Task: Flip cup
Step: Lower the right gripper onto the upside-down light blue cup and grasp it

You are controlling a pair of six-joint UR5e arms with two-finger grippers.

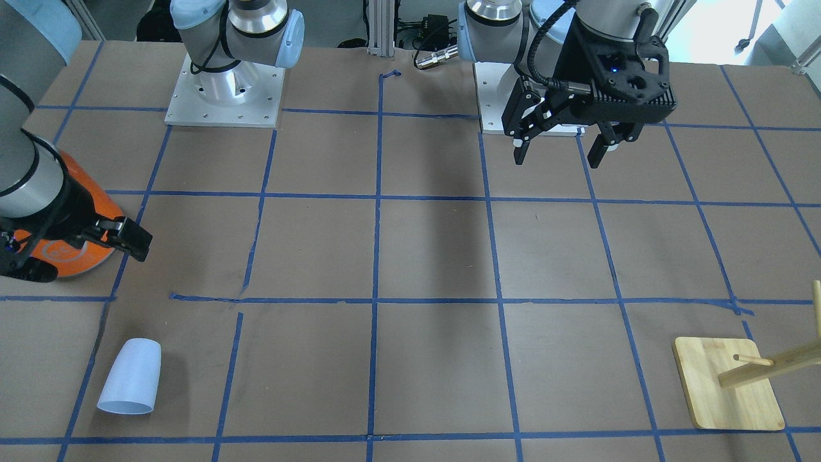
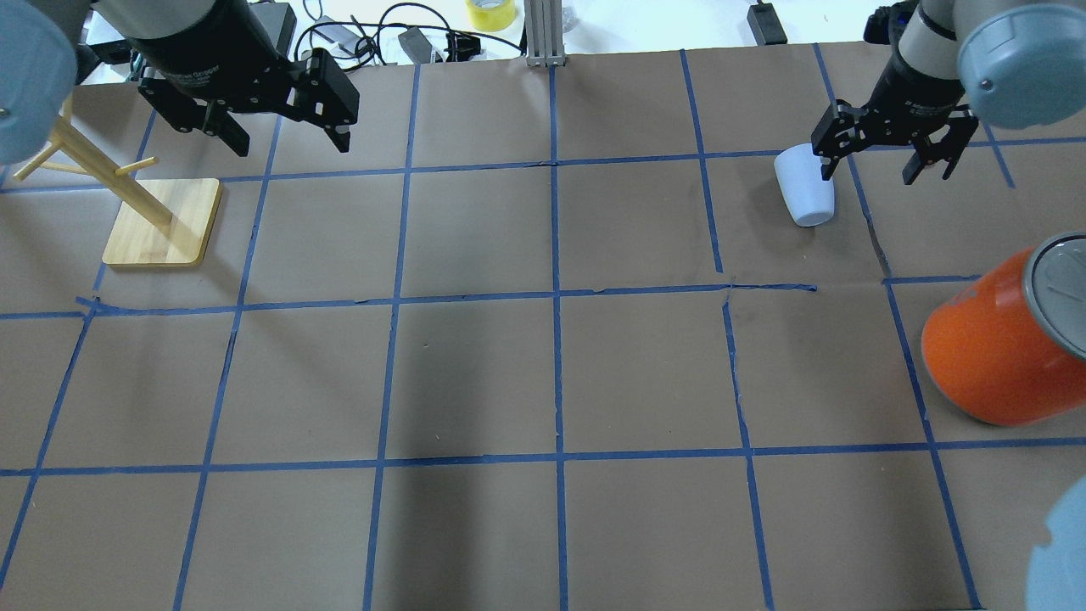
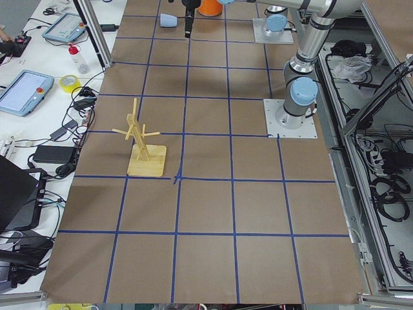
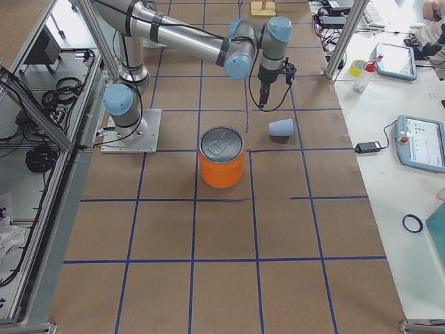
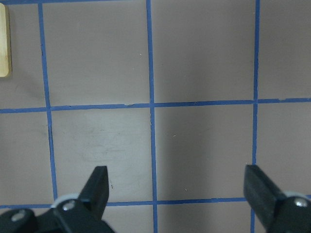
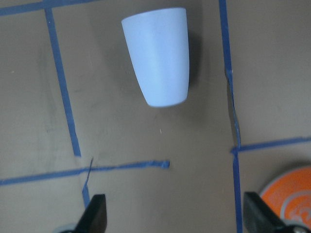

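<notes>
Cup [image 6: 158, 56] lies on its side on the right half of the table [image 2: 475, 382], its long axis square to the finger line and its rim facing away from the robot. Right gripper [image 2: 882, 165] hovers near it, fingers spread and empty. Left gripper [image 2: 288, 136], likewise spread, is well apart.

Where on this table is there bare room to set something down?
The broad middle of the table, between the wooden peg stand and the orange can, is bare paper. It is crowded at the robot's right end, where the cup, the can and the open right end effector cluster.
</notes>
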